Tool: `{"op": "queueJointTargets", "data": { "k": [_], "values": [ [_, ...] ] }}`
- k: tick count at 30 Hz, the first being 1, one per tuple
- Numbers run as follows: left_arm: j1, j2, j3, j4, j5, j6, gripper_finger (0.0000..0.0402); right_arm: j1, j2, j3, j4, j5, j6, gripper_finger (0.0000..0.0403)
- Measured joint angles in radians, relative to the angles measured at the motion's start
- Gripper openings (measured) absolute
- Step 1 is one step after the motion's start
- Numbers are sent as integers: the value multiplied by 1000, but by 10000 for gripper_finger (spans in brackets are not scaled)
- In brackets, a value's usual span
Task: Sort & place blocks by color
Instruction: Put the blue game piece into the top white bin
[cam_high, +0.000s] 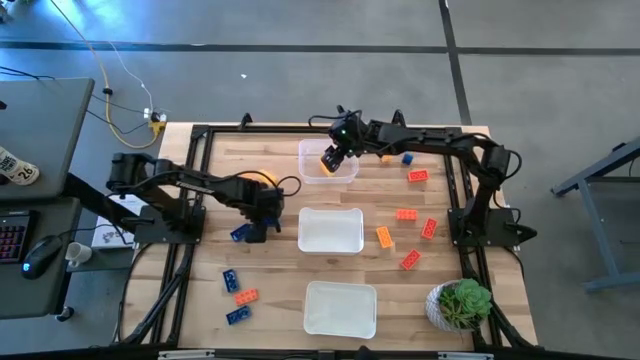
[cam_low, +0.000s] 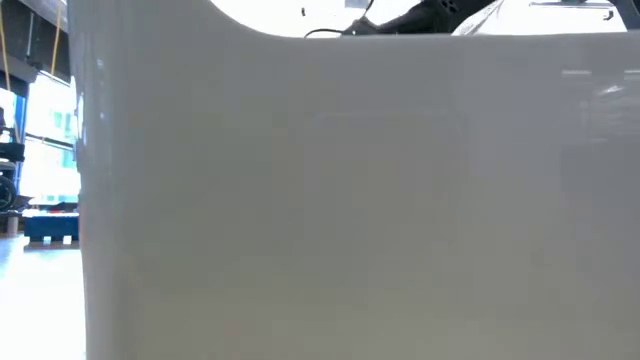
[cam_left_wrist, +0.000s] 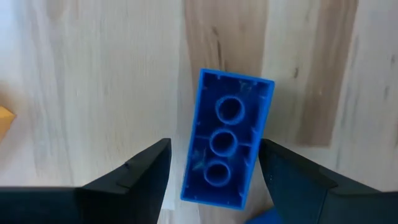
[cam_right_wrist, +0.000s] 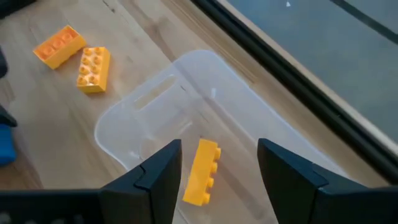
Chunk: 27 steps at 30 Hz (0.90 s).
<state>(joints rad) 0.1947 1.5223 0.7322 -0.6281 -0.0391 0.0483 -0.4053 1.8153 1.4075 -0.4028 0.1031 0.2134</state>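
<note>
1. The right gripper (cam_high: 333, 158) reaches across the far edge of the desk (cam_high: 270, 290), hovering over the far tub (cam_high: 345, 172).
2. Its fingers (cam_right_wrist: 158, 171) are parted and released; a yellow block (cam_right_wrist: 201, 172) lies in the tub between them.
3. The left gripper (cam_high: 255, 228) points down at the desk's left side.
4. Its fingers (cam_left_wrist: 140, 171) stand spread around a blue block (cam_left_wrist: 227, 145) lying studs-down, not clamping it.
5. Other blocks (cam_high: 405, 214) lie scattered on the desk.
</note>
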Motion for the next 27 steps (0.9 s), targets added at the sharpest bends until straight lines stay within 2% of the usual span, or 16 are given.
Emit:
{"op": "queueJointTargets", "data": {
  "k": [4, 10, 21, 27],
  "values": [
    [0, 20, 0, 0, -2, 7, 194, 0, 0, 70, -87, 15, -13, 196],
    [0, 34, 3, -3, 6, 8, 108, 0, -1, 174, -226, 36, -13, 196],
    [1, -26, -1, 4, 29, 4, 104, 45, -1, 328, -543, 28, 62, 196],
    [1, -62, 36, 4, 65, -36, 104, 99, -2, 362, -634, 40, 131, 196]
  ]
}}
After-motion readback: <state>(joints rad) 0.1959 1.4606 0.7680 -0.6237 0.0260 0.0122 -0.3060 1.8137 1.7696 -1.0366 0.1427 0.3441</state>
